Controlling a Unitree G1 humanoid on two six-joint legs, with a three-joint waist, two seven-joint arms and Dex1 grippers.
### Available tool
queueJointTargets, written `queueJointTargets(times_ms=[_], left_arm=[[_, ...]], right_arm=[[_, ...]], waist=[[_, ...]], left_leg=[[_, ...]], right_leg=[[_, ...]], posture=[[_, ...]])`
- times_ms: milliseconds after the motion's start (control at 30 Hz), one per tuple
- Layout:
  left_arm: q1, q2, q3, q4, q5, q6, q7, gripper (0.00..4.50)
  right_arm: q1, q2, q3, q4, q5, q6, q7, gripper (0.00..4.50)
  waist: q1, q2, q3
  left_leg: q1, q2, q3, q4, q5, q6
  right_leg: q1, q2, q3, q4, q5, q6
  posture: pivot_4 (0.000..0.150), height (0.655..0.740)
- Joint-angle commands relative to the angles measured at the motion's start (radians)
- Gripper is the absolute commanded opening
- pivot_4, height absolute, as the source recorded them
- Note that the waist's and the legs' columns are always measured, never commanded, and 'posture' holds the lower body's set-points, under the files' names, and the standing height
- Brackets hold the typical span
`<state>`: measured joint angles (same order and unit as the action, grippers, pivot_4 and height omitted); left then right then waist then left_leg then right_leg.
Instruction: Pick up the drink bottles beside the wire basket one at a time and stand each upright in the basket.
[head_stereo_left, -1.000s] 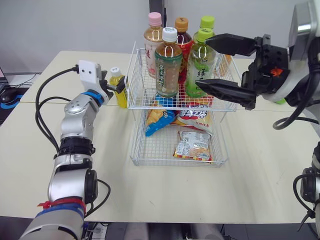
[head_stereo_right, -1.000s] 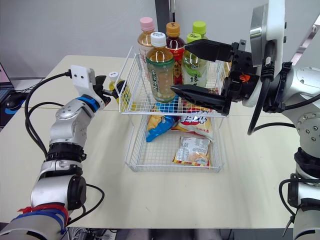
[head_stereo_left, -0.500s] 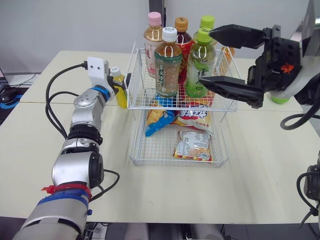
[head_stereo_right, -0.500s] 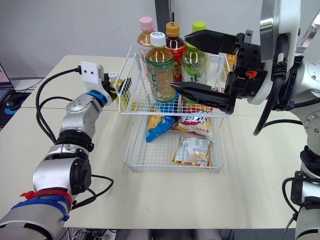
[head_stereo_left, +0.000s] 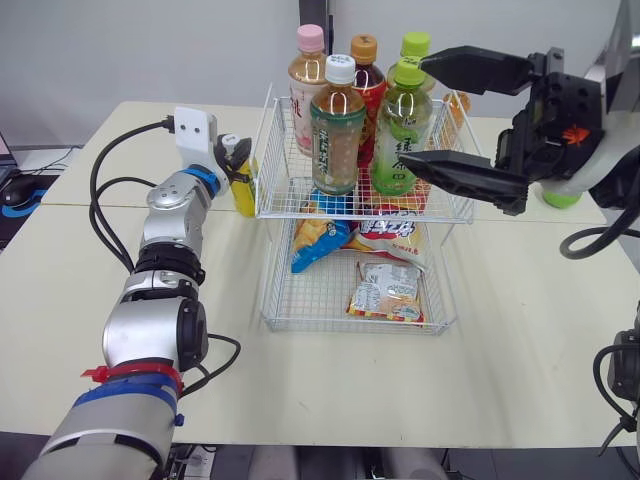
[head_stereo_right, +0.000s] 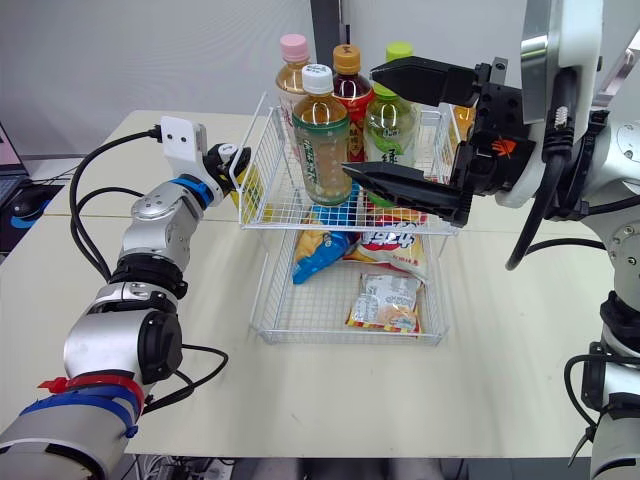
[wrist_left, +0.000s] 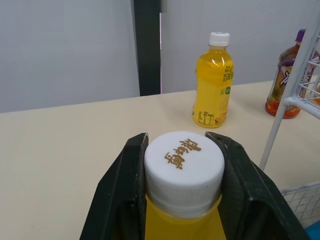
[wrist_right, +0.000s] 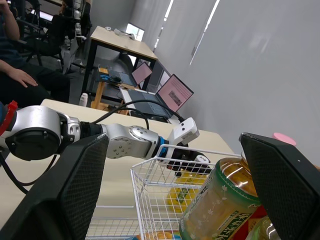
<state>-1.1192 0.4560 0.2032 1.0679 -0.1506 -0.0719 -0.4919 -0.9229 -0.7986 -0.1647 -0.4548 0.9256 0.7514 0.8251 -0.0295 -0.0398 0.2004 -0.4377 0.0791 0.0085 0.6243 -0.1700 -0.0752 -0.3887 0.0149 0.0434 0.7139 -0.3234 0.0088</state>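
Left gripper (wrist_left: 176, 139): my black fingers (wrist_left: 125, 190) are clamped on the white cap of a small yellow juice bottle (head_stereo_left: 243, 192). The bottle is upright, just outside the white two-tier wire basket (head_stereo_left: 300, 213).

Beyond this gripper: a second yellow bottle (wrist_left: 212, 95) and a dark purple-capped bottle (wrist_left: 282, 80) stand on the beige table (head_stereo_left: 80, 250).

Right gripper (head_stereo_left: 415, 112): my fingers are spread wide, holding nothing, just in front of the upright bottles (head_stereo_left: 337, 130) in the basket's upper tier.

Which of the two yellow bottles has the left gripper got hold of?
The near yellow bottle, its printed white cap clamped in the left gripper beside the wire basket. The far yellow bottle stands free on the table.
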Motion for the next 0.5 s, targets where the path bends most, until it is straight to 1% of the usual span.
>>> queueJointTargets(times_ms=[33, 200, 267, 367, 500], left_arm=[[0.002, 0.011, -0.001, -0.032, 0.001, 0.006, -0.011, 1.38], [0.011, 0.030, 0.017, -0.087, -0.022, 0.000, -0.027, 1.38], [0.009, 0.053, 0.029, -0.131, -0.036, 0.009, -0.043, 1.38], [0.011, 0.091, 0.038, -0.209, -0.051, 0.048, -0.073, 1.38], [0.006, 0.163, 0.072, -0.365, -0.114, 0.155, -0.124, 1.38]], right_arm=[[-0.022, -0.003, -0.018, -0.007, 0.001, -0.023, 0.001, 4.50], [-0.025, 0.003, -0.012, -0.001, -0.007, -0.029, 0.003, 4.50], [-0.024, 0.007, -0.009, 0.003, -0.013, -0.034, 0.004, 4.50], [-0.024, 0.011, -0.006, 0.009, -0.020, -0.041, 0.005, 4.50], [-0.023, 0.017, 0.001, 0.019, -0.036, -0.055, 0.006, 4.50]], waist=[[0.000, 0.000, 0.000], [-0.002, 0.000, 0.000], [-0.003, 0.000, 0.000], [-0.004, 0.000, 0.000], [-0.003, 0.000, 0.001]], left_leg=[[0.000, 0.000, 0.000, 0.000, 0.000, 0.000], [0.000, 0.000, 0.000, 0.000, 0.000, 0.000], [0.000, 0.000, 0.000, 0.000, 0.000, 0.000], [-0.001, 0.000, 0.000, 0.000, 0.000, 0.000], [-0.002, 0.001, -0.001, 0.000, 0.000, 0.000]], right_leg=[[0.000, 0.000, 0.000, 0.000, 0.000, 0.000], [0.000, 0.000, 0.000, 0.000, 0.000, 0.000], [0.000, 0.000, 0.000, 0.000, 0.000, 0.000], [-0.001, 0.000, 0.000, 0.000, 0.000, 0.000], [-0.002, 0.000, -0.001, 0.000, 0.000, 0.000]], posture=[[0.150, 0.7400], [0.150, 0.7400], [0.150, 0.7400], [0.150, 0.7400], [0.150, 0.7400]])
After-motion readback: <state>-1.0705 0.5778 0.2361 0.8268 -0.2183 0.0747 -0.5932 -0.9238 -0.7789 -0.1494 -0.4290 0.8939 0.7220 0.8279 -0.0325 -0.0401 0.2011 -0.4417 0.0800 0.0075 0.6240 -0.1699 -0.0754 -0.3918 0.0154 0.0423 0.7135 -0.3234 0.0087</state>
